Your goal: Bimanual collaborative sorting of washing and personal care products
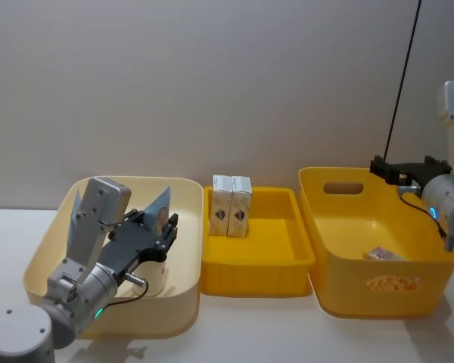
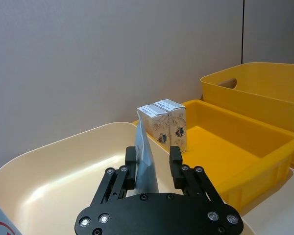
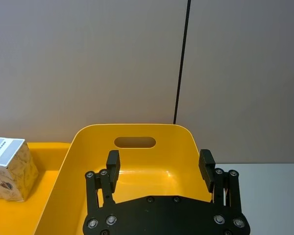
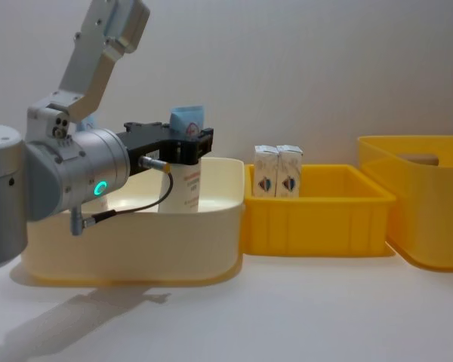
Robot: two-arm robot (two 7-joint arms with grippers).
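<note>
Jaws of the left gripper (image 2: pixel 153 157) were closing on the crimped light-blue top of a white plastic squeeze tube (image 4: pixel 185 183) with red script, standing upright inside the cream plastic tub (image 1: pixel 183 306). The right gripper (image 3: pixel 159 164) hung spread open above the deep yellow plastic bin (image 1: pixel 378 291).

Grey arm (image 4: pixel 60 173) (green light (image 4: pixel 100 187)) bears black left claw (image 2: pixel 153 161).

Table (image 1: pixel 250 340): cream tub (image 1: pixel 174 316), tray (image 1: pixel 257 280), yellow bin (image 1: pixel 348 293)

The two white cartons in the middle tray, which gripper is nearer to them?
Left. The left gripper is at a squeeze tube in the cream tub adjoining the tray of cartons; the right gripper hangs over the yellow tub beyond it.
</note>
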